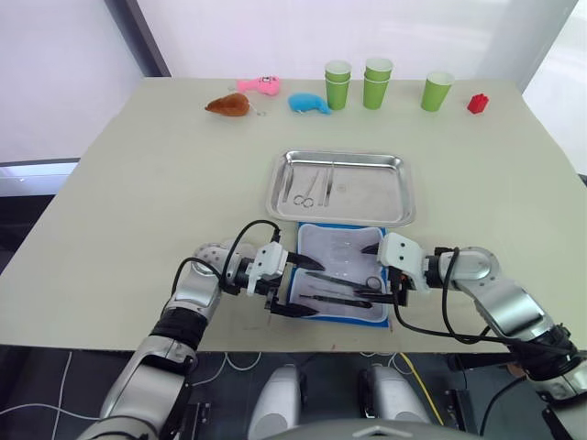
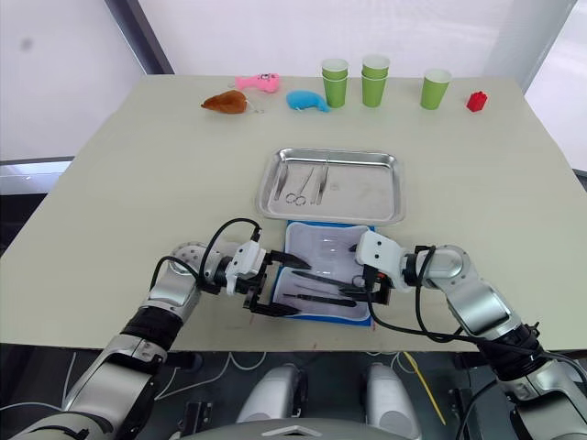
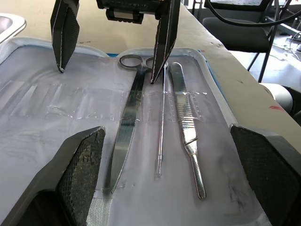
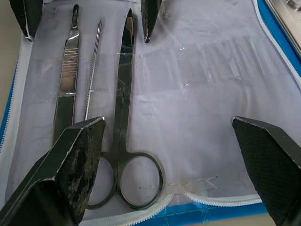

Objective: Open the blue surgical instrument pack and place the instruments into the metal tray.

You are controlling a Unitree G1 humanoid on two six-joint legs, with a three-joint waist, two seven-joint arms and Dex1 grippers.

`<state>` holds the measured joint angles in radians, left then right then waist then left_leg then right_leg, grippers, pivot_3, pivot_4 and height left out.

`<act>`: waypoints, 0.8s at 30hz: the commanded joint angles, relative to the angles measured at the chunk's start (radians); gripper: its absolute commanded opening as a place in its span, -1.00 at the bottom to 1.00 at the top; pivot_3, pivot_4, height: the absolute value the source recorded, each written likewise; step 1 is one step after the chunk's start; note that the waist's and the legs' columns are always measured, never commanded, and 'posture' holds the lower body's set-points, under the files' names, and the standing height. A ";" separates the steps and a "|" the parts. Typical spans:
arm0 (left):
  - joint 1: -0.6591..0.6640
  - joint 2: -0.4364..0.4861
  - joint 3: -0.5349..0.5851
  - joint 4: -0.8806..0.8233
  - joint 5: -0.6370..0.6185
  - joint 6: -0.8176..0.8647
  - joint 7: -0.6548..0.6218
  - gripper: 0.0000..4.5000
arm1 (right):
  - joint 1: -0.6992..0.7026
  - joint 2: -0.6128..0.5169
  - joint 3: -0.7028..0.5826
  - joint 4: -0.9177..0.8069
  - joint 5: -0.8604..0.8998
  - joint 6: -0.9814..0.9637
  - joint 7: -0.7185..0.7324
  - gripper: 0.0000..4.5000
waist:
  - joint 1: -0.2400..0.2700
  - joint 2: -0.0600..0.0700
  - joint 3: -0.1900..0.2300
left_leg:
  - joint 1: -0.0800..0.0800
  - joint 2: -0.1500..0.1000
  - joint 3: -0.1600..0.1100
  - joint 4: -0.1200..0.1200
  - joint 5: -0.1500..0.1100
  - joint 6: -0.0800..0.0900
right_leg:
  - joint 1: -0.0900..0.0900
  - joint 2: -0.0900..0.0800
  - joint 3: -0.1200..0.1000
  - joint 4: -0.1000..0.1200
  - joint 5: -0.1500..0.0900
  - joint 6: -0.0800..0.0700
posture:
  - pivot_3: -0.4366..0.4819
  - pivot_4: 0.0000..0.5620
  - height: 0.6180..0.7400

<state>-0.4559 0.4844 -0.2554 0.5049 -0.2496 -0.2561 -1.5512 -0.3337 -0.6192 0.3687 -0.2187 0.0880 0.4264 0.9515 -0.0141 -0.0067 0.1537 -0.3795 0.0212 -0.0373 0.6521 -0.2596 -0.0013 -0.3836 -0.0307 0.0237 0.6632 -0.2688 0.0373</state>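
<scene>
On the beige table [image 1: 138,202], the blue surgical instrument pack [image 1: 341,275] lies unzipped, seemingly three instruments [image 4: 124,117] inside; both grippers spread.

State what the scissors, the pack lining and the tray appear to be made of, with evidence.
Scissors: polished steel, judging by the mirror-like blades. Pack lining: seemingly pale fabric with clear plastic sleeves, which are glossy and creased. Metal tray: brushed steel, going by its dull silver sheen.

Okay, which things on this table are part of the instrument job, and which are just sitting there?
For the job:
blue surgical instrument pack, lying open
instruments in the pack, more already in the tray
metal tray

Lying about:
green cups
red block
blue whale toy
pink toy
brown toy
</scene>
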 commanded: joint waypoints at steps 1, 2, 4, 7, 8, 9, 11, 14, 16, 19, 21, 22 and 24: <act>0.042 0.001 -0.040 0.033 0.048 0.047 -0.002 0.99 | 0.003 -0.014 0.054 0.025 -0.059 0.045 -0.002 1.00 | 0.000 0.000 -0.002 | 0.000 0.000 0.000 0.000 0.000 0.000 | 0.000 0.000 0.000 0.000 0.000 0.000 | -0.05 -0.47 1.00; 0.043 0.001 -0.040 0.030 0.048 0.050 0.000 0.99 | 0.002 -0.016 0.057 0.026 -0.057 0.057 0.004 1.00 | 0.000 -0.001 -0.003 | 0.000 0.000 0.000 0.000 0.000 0.000 | 0.000 0.000 0.000 0.000 0.000 0.000 | -0.05 -0.47 1.00; 0.048 0.001 -0.040 0.023 0.048 0.056 0.004 1.00 | -0.001 -0.025 0.067 0.026 -0.051 0.083 0.021 0.76 | 0.000 -0.002 -0.005 | 0.001 0.000 0.000 0.000 0.000 0.000 | 0.001 0.000 0.000 0.000 0.000 0.000 | -0.05 -0.47 1.00; 0.054 0.002 -0.039 0.015 0.048 0.064 0.010 1.00 | -0.001 -0.029 0.071 0.019 -0.042 0.111 0.036 0.18 | 0.000 -0.002 -0.007 | 0.001 0.000 0.000 0.000 0.000 0.000 | 0.001 0.000 0.000 0.000 0.000 0.000 | -0.05 -0.47 1.00; 0.055 0.002 -0.038 0.012 0.048 0.066 0.012 1.00 | -0.001 -0.030 0.071 0.016 -0.041 0.113 0.038 -0.02 | -0.001 -0.002 -0.007 | 0.002 0.000 0.000 0.000 0.000 0.000 | 0.002 0.000 0.000 0.000 0.000 0.000 | -0.05 -0.47 1.00; 0.056 0.002 -0.037 0.011 0.048 0.068 0.013 1.00 | -0.001 -0.029 0.070 0.014 -0.041 0.114 0.039 -0.23 | -0.001 -0.002 -0.008 | 0.002 0.000 0.000 0.000 0.000 0.000 | 0.003 0.000 0.000 0.000 0.000 0.000 | -0.05 -0.47 1.00; 0.060 0.003 -0.036 0.006 0.047 0.072 0.019 1.00 | 0.001 -0.030 0.071 0.007 -0.042 0.117 0.041 -0.67 | -0.001 -0.002 -0.008 | 0.003 0.000 0.000 0.000 0.000 0.000 | 0.004 0.000 0.000 -0.001 0.000 0.000 | -0.05 -0.47 1.00; 0.069 0.002 -0.035 0.000 0.047 0.079 0.030 1.00 | 0.003 -0.029 0.074 0.001 -0.043 0.117 0.042 -0.95 | -0.001 -0.002 -0.008 | 0.003 0.000 0.000 0.000 0.000 0.000 | 0.004 0.000 0.000 -0.001 0.000 0.000 | -0.05 -0.47 1.00; 0.078 -0.002 -0.034 -0.012 0.044 0.095 0.043 1.00 | 0.003 -0.031 0.076 -0.003 -0.046 0.108 0.043 -0.95 | -0.001 -0.002 -0.008 | 0.003 0.000 0.000 0.000 0.000 0.000 | 0.004 0.000 0.000 -0.001 0.000 0.000 | -0.05 -0.47 1.00; 0.090 -0.006 -0.034 -0.030 0.044 0.113 0.058 1.00 | -0.009 -0.030 0.078 0.004 -0.052 0.069 0.049 -0.95 | -0.001 -0.002 -0.009 | 0.003 0.000 0.000 0.000 0.000 0.000 | 0.004 0.000 0.000 -0.001 0.000 0.000 | -0.05 -0.47 1.00; 0.103 -0.006 -0.036 -0.050 0.045 0.122 0.064 1.00 | -0.024 -0.029 0.081 0.008 -0.056 0.038 0.058 -0.95 | -0.001 -0.002 -0.009 | 0.003 0.000 -0.001 0.000 0.000 0.000 | 0.004 0.000 0.000 -0.001 0.000 0.000 | -0.05 -0.47 1.00; 0.108 -0.006 -0.036 -0.058 0.045 0.127 0.068 1.00 | -0.032 -0.029 0.082 0.009 -0.057 0.032 0.062 -0.95 | -0.001 -0.002 -0.009 | 0.003 0.000 -0.001 0.000 0.000 0.000 | 0.004 0.000 0.000 -0.001 -0.001 0.001 | -0.05 -0.47 1.00; 0.116 -0.006 -0.034 -0.076 0.044 0.142 0.081 1.00 | -0.062 -0.031 0.089 0.007 -0.063 0.017 0.083 -0.95 | -0.002 -0.002 -0.009 | 0.003 0.000 0.000 0.000 0.000 0.000 | 0.004 0.000 0.000 -0.001 -0.001 0.001 | -0.05 -0.47 1.00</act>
<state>-0.3823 0.4770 -0.2465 0.4012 -0.2479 -0.1609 -1.4773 -0.3827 -0.6351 0.4419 -0.2290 0.0606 0.4493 1.0231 -0.0158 -0.0088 0.1451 -0.3764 0.0215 -0.0378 0.6519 -0.2596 -0.0013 -0.3797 -0.0309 0.0232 0.6622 -0.2696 0.0383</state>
